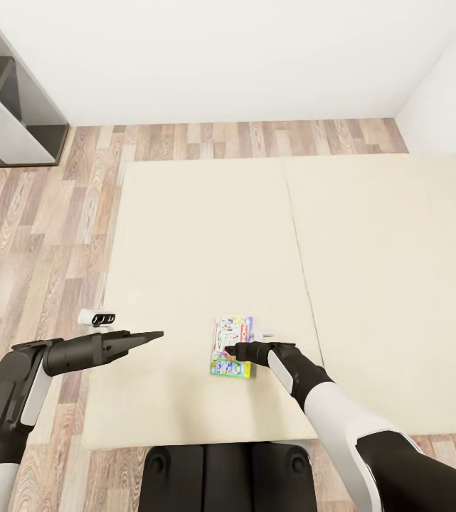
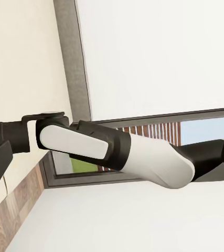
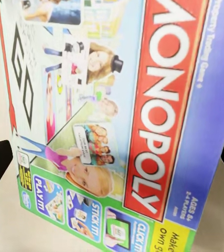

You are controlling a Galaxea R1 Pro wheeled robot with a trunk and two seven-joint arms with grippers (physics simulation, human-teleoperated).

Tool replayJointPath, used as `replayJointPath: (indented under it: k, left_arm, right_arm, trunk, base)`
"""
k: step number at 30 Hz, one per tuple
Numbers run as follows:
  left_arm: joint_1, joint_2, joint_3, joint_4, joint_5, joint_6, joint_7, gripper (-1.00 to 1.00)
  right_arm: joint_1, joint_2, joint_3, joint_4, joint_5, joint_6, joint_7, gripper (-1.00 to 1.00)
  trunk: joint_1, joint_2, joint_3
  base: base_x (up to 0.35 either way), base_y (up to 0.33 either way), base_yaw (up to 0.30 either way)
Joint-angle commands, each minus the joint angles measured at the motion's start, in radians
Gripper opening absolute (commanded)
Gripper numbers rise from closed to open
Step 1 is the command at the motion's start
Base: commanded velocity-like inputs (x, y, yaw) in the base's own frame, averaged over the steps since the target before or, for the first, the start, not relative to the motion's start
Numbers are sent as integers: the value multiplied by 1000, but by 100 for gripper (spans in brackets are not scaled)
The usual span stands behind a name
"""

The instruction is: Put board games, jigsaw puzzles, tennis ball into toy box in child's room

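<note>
Right gripper (image 1: 232, 350), a black claw on a white-and-black arm, reaches onto the near part of the wide beige mattress of the bed (image 1: 185, 249) and sits over a flat rectangular board game box (image 1: 231, 345) in white, green and blue. Whether its fingers are spread or pinching the box cannot be told: the head view shows only a dark tip over the lid, and the right wrist view has just black blurs at both side edges. That close view shows the glossy printed lid (image 3: 106, 121), with white "MONOPOLY" lettering on a red band, cartoon faces and a green strip; its edges are cut off. Left gripper (image 1: 158, 333) hovers over the mattress, well apart from the box, its slim black fingers spread wide apart. Beyond the bed lie wood-plank floor (image 1: 50, 213), a grey shelf unit (image 1: 14, 107), partly cut off, and a plain white wall (image 1: 220, 50).
</note>
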Motion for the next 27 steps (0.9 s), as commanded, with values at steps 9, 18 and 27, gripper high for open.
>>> replayJointPath:
  k: [9,18,27]
  left_arm:
    - [0,0,0,-1,-1,11,-4,100]
    - [0,0,0,-1,-1,11,-4,100]
    - [0,0,0,0,-1,11,-4,100]
  right_arm:
    - [0,0,11,-1,-8,5,-2,100]
    - [0,0,12,-1,-8,5,-2,100]
    - [0,0,12,-1,-8,5,-2,100]
  trunk:
    - [1,-2,-1]
    - [1,-2,-1]
    - [1,-2,-1]
  base:
    - [0,0,0]
    - [0,11,0]
    - [0,24,0]
